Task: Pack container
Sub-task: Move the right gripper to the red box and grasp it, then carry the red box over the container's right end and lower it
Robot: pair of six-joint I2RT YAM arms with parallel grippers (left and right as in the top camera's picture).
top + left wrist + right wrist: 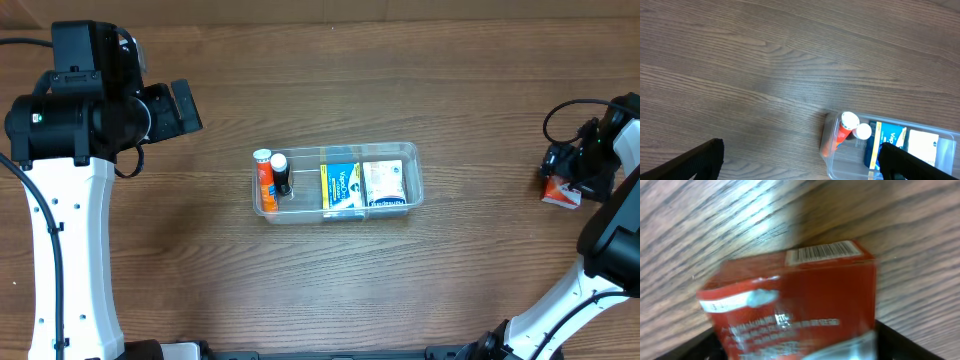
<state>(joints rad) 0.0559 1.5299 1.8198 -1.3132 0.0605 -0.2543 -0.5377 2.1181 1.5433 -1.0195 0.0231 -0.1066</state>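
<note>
Container: the container (305,200) is set mid-worktop (320,290), its long side running left to right, where both arms can reach it.
Contents: an orange bottle (264,175) and a dark bottle (281,172) are stood upright at the left end. A blue-and-yellow box (341,187) and a white box (384,184) are laid flat side by side, which saves room.
Left tool: the left tool (800,150) is held released and empty at the far left, clear of the container.
Right tool: the right tool (563,172) is set astride a red box (800,295) at the right edge. Whether it is clenched cannot be told.
Next step: judged to be packing the red box into the bare gap.
</note>
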